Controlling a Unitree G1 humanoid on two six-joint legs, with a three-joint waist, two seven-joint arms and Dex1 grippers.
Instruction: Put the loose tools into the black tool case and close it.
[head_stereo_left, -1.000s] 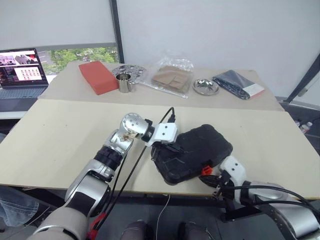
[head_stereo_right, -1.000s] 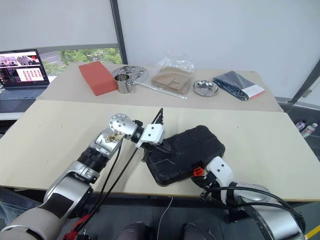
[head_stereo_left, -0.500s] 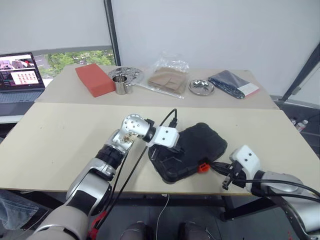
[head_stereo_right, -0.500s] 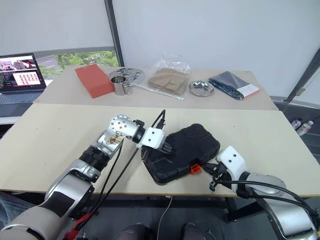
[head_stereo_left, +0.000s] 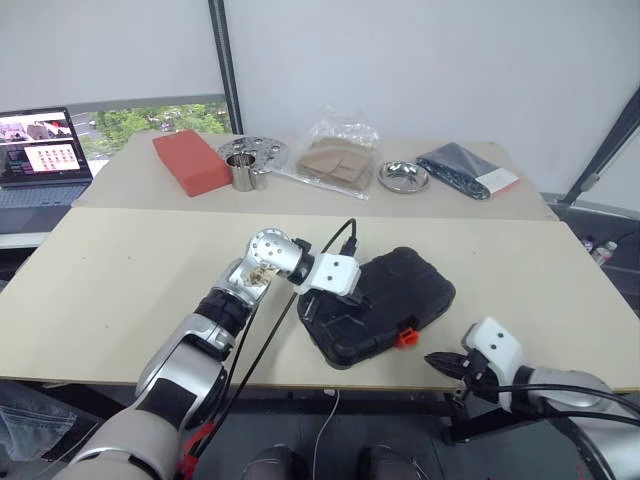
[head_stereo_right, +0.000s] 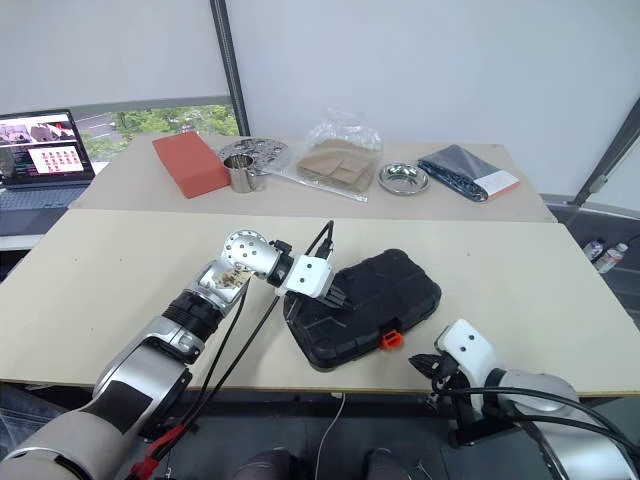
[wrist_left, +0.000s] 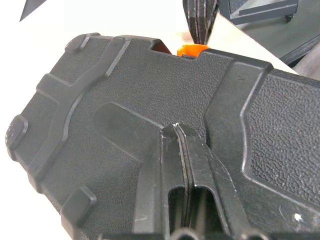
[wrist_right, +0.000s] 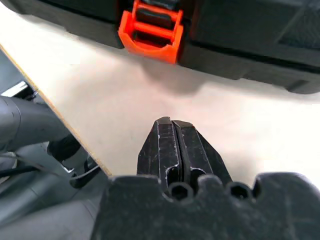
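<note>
We see a black tool case (head_stereo_left: 385, 300) with a pebbled texture and a small orange latch (wrist_right: 151, 33) on our pale beige table (head_stereo_left: 120, 280). Behind sit a red-orange block (head_stereo_left: 192, 160) and a dark blue packet (head_stereo_left: 462, 166).

This looks like a robotics lab or test room. Two plain pale tables (head_stereo_left: 120, 270) stand pushed together before white roller blinds (head_stereo_left: 400, 60). At ten o'clock an open laptop (head_stereo_left: 45, 150) shows thumbnails. Along the far table lie unrelated props: a red block (head_stereo_left: 192, 160), a steel cup (head_stereo_left: 243, 168), a bagged item (head_stereo_left: 335, 155), a steel bowl (head_stereo_left: 403, 176).
</note>
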